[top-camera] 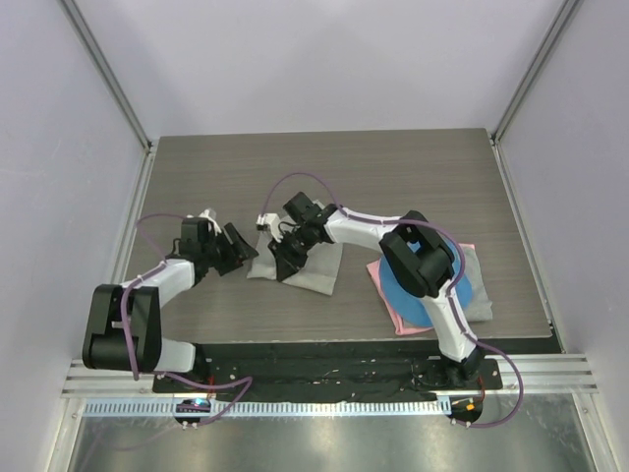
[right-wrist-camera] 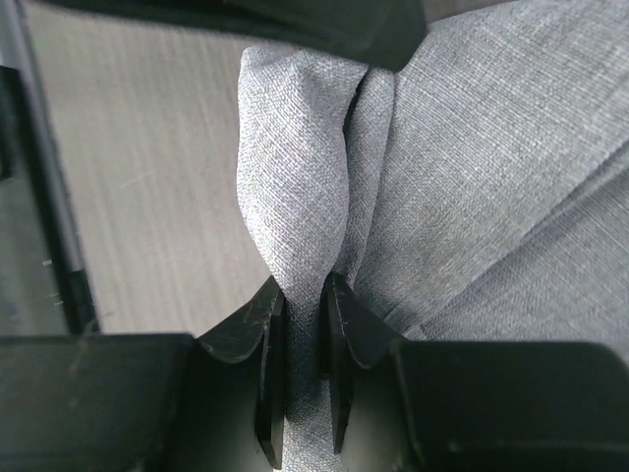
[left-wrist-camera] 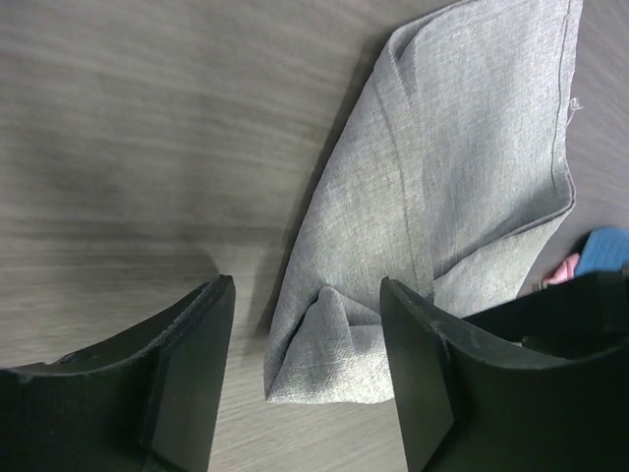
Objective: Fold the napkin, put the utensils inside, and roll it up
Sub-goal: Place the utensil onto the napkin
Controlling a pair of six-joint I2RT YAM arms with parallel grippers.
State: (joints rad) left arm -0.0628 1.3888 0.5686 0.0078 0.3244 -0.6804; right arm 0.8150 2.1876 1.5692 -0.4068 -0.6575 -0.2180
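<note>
The light grey napkin (top-camera: 316,267) lies spread out in a broad shape at the table's middle. My left gripper (top-camera: 240,254) stands open at its left end. In the left wrist view a folded corner of the napkin (left-wrist-camera: 462,167) rests on the table between the spread jaws of that gripper (left-wrist-camera: 307,369), untouched by either finger. My right gripper (top-camera: 288,260) is down at the cloth's front edge, toward its left. In the right wrist view this gripper (right-wrist-camera: 305,334) is shut on a raised fold of the napkin (right-wrist-camera: 491,197). The utensils are out of view.
A blue cloth (top-camera: 425,283) lies on a pink cloth (top-camera: 391,297) and another grey cloth (top-camera: 479,287) at the right, under my right arm. Bits of blue (left-wrist-camera: 601,250) and pink (left-wrist-camera: 564,267) show past the left gripper's right finger. The table's front edge runs some way off from the grippers.
</note>
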